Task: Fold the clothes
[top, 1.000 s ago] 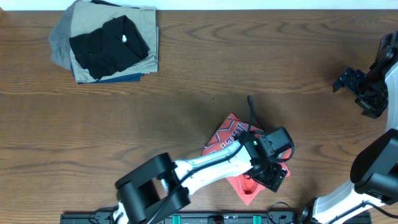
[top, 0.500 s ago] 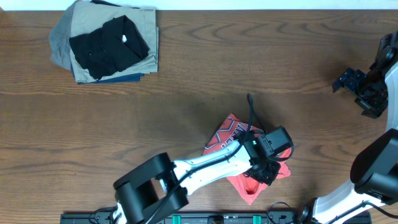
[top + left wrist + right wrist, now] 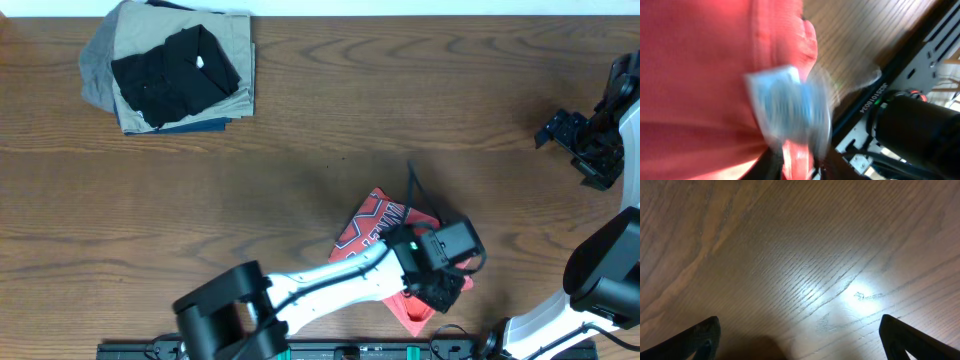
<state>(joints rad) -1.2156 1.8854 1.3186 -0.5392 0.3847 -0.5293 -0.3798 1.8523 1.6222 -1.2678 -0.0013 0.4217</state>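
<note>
The left jaws have dragged the shirt (image 3: 377,221) slightly right along the near edge of the desk (image 3: 300,150), pinching a fold of it. The right jaws gape wide, well apart at the far right. Mid-fold, I judge; next, lay the held edge over flat.

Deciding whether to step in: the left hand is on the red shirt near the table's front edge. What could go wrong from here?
1. The shirt lies bunched by the table's front edge; a pull that way could drag it off.
2. The left hand seems to pinch a thick fold, its view blurred; cloth may slip.
3. The right hand hangs open far off, so nothing pins the shirt.
</note>
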